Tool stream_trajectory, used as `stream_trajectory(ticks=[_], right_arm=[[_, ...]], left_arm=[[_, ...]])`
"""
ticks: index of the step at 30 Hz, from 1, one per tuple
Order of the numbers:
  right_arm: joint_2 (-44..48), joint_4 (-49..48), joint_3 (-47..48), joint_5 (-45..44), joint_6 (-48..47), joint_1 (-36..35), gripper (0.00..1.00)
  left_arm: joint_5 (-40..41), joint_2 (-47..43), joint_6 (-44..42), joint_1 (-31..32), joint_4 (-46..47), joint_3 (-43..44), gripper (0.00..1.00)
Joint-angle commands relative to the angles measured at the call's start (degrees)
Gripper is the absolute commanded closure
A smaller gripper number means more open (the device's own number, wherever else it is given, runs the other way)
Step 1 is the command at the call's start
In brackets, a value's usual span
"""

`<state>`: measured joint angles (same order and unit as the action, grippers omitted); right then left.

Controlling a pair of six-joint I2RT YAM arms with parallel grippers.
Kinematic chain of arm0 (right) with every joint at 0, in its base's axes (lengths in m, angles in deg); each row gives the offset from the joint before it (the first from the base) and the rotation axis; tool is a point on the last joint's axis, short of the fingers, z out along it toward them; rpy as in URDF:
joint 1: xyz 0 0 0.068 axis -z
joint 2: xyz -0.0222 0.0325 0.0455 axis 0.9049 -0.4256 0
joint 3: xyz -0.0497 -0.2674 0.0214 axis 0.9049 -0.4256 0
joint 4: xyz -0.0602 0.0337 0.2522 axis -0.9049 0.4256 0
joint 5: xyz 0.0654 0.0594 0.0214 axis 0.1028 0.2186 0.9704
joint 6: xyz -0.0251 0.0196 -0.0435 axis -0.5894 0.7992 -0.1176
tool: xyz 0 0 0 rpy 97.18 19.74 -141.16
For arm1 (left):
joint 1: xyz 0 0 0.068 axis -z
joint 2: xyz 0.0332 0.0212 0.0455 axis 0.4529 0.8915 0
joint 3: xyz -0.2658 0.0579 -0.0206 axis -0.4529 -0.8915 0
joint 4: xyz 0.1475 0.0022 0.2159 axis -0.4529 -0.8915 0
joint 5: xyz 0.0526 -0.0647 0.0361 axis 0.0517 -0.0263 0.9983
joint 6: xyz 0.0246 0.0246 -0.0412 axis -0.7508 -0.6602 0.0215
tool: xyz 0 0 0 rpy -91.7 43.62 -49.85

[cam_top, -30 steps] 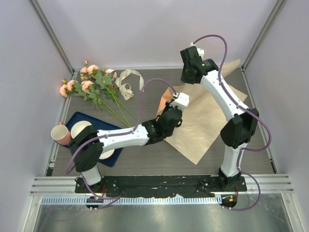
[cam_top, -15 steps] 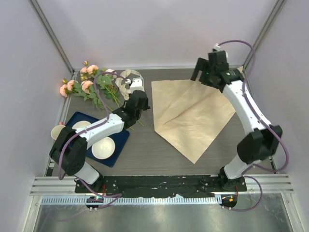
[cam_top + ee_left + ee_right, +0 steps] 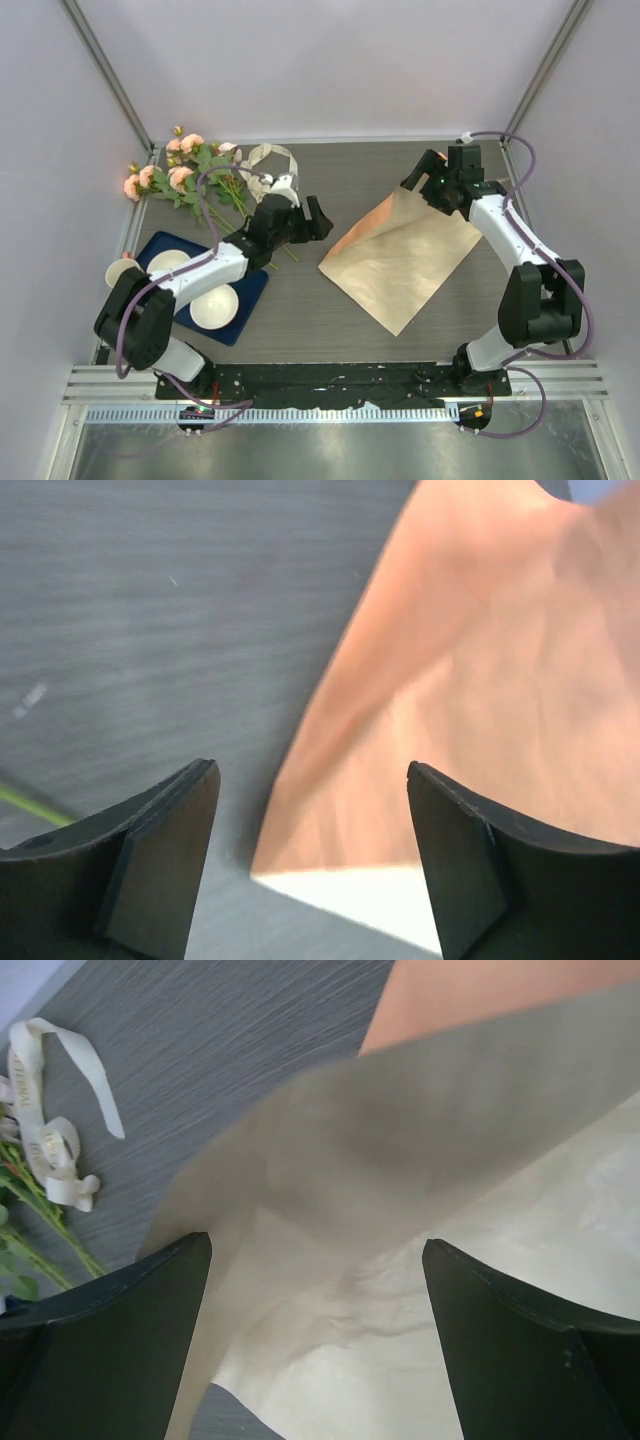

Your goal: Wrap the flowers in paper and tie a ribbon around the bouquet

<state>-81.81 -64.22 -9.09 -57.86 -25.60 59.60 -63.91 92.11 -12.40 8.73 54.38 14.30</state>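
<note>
- While we are viewing from above, the paper [image 3: 400, 255] is lying on the tabletop [image 3: 300, 310], right of centre, with the flowers [image 3: 190, 175] and ribbon [image 3: 262, 165] far-left.
- The wrist and top views are showing us each gripper released and empty: the left gripper [image 3: 310, 860] over the orange face, the right gripper [image 3: 315, 1340] over the cream.

Likely lab: aluminium-framed test enclosure [image 3: 112, 80]
</note>
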Motion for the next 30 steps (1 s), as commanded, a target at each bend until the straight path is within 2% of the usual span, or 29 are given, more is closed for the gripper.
stream_trajectory(ticks=[1, 3, 5, 8, 9, 11, 16, 20, 23, 25, 26, 28, 30], right_arm=[[-2.57, -14.76, -1.59, 6.49, 12.21, -2.34, 0.06], [-5.29, -17.57, 0.42, 4.39, 13.02, -5.58, 0.06], [-9.14, -16.72, 5.49, 1.84, 11.79, -8.83, 0.06], [-13.28, -15.13, 11.56, -0.28, 8.98, -12.17, 0.06], [-16.00, -14.43, 12.98, 0.07, 7.58, -12.54, 0.06], [-18.56, -14.95, 15.71, 0.51, 5.90, -13.59, 0.07], [-30.57, -17.85, 24.93, 6.38, -3.66, -17.81, 0.07], [-38.60, -15.13, 37.83, 12.63, -10.78, -20.18, 0.08], [-40.98, -11.01, 45.04, 16.33, -14.13, -20.98, 0.08], [-41.60, -3.56, 49.71, 14.50, -13.97, -20.89, 0.08], [-40.73, 3.09, 53.56, 11.53, -13.71, -20.63, 0.08], [-37.49, 8.14, 53.78, 7.83, -13.36, -20.45, 0.08], [-28.10, 10.36, 45.47, -1.57, -11.43, -20.28, 0.07]], left_arm=[[-8.46, -8.00, 1.45, 0.11, 7.57, -6.66, 0.20], [-5.91, -9.67, 0.13, 0.02, 4.15, -6.32, 0.25], [-5.46, -11.34, -1.89, -0.24, 2.20, -5.79, 0.24], [-6.60, -13.19, -3.82, -0.15, 2.19, -6.31, 0.14], [-6.25, -13.54, -4.27, -0.15, 2.98, -6.66, 0.03], [-2.85, -13.54, -5.33, -0.15, 2.29, -6.75, 0.00], [1.74, -14.16, -1.21, -0.33, -0.09, -7.36, 0.01], [6.13, -12.49, 3.36, -0.85, -5.00, -5.96, 0.00], [4.05, -10.39, 8.54, -4.71, -7.91, -5.70, 0.00], [-2.43, -8.98, 12.31, -9.02, -6.42, -6.57, 0.00], [-4.12, -8.63, 12.68, -10.07, -5.81, -6.84, 0.00], [-8.34, -7.23, 11.99, -11.40, -2.64, -5.97, 0.00], [-11.24, -5.21, 10.32, -11.40, -2.55, -4.30, 0.00]])
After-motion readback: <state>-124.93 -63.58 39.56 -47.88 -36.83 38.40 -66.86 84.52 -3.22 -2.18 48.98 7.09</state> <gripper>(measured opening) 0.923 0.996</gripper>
